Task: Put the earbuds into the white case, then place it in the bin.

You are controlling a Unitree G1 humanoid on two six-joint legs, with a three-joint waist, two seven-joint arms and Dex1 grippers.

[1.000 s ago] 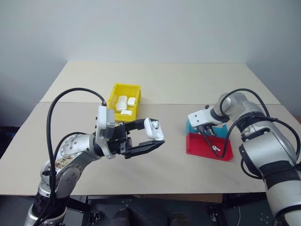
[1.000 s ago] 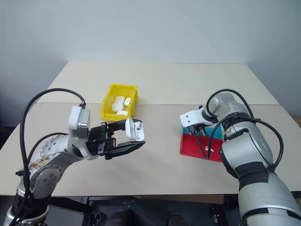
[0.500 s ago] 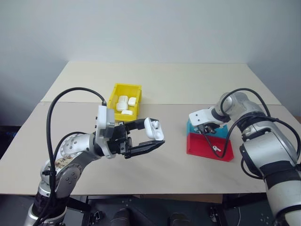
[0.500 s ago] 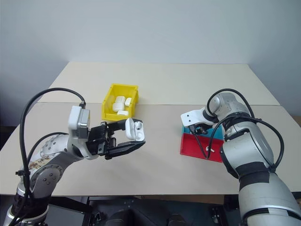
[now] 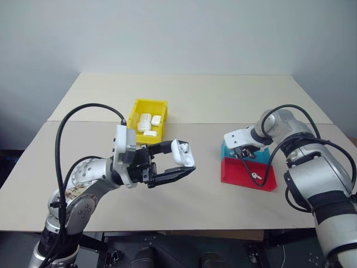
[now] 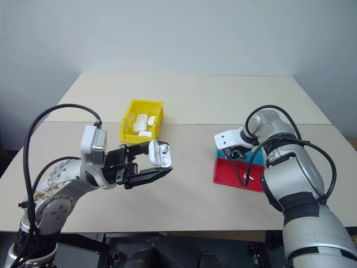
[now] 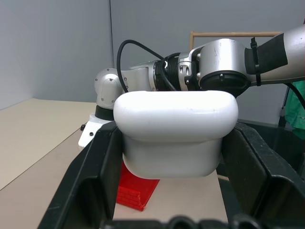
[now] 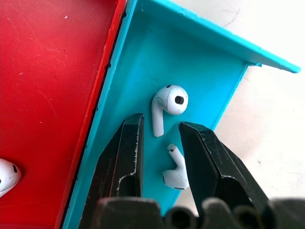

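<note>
Right pincer is pointing down into the teal tray, fingers a little apart, and there's nothing pinched in it. Two earbuds are lying on the teal floor right there: one just past the fingertips with its stem pointing back at the gap, the other sitting between the two fingers, closer to one of them. Can't tell if that one is actually touching the finger. A third bud is over in the red tray, which sits right up against the teal one.

Left pincer is held up above the desk, pointing across toward the right arm, clamped on the white case. The lid is flipped open. In the left wrist view the case sits snug between the two black fingers.

The yellow bin is further back on the desk, well apart from both arms, with several white cases in it.
</note>
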